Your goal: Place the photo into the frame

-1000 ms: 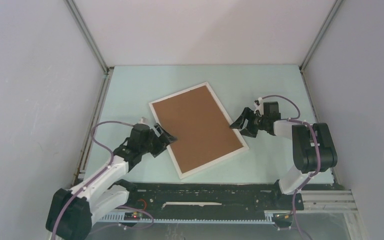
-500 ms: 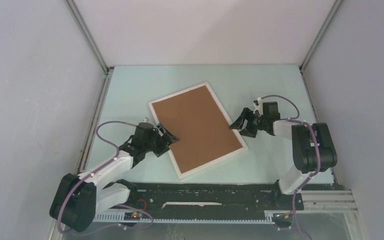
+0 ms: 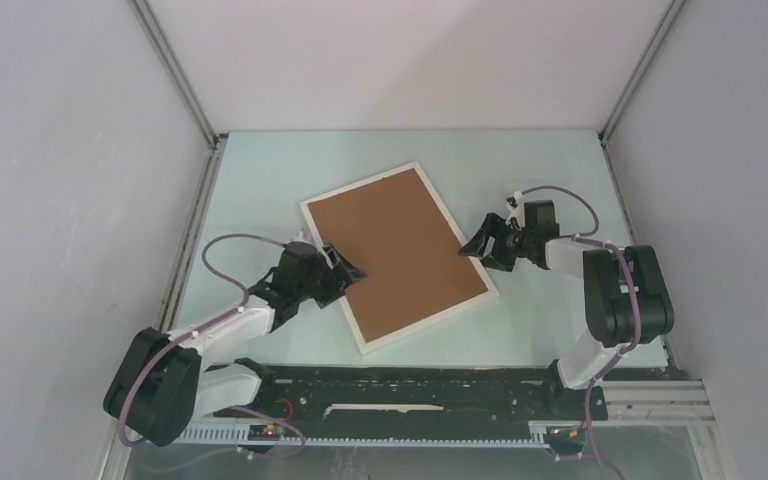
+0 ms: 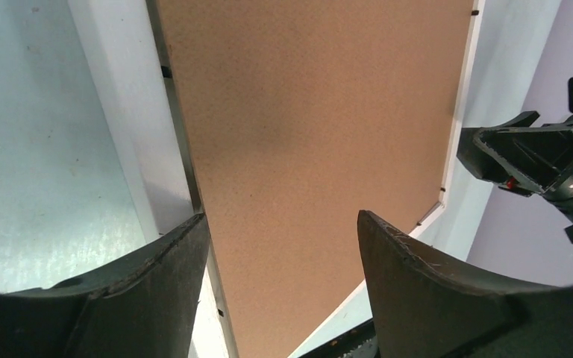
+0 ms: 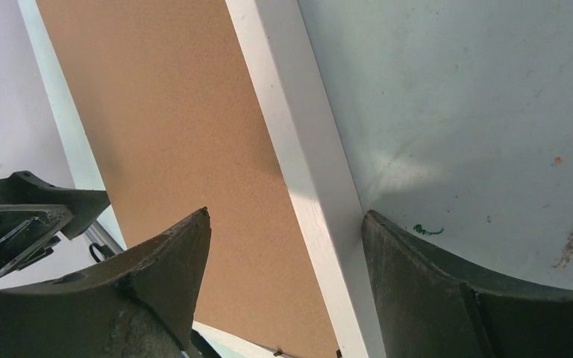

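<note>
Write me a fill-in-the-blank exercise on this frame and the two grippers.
1. The backing board filling the frame is ____ in colour.
2. The frame's rim is ____ in colour.
3. The jaws of the left gripper and the right gripper both stand ____.
Missing words: brown; white; open.
</note>
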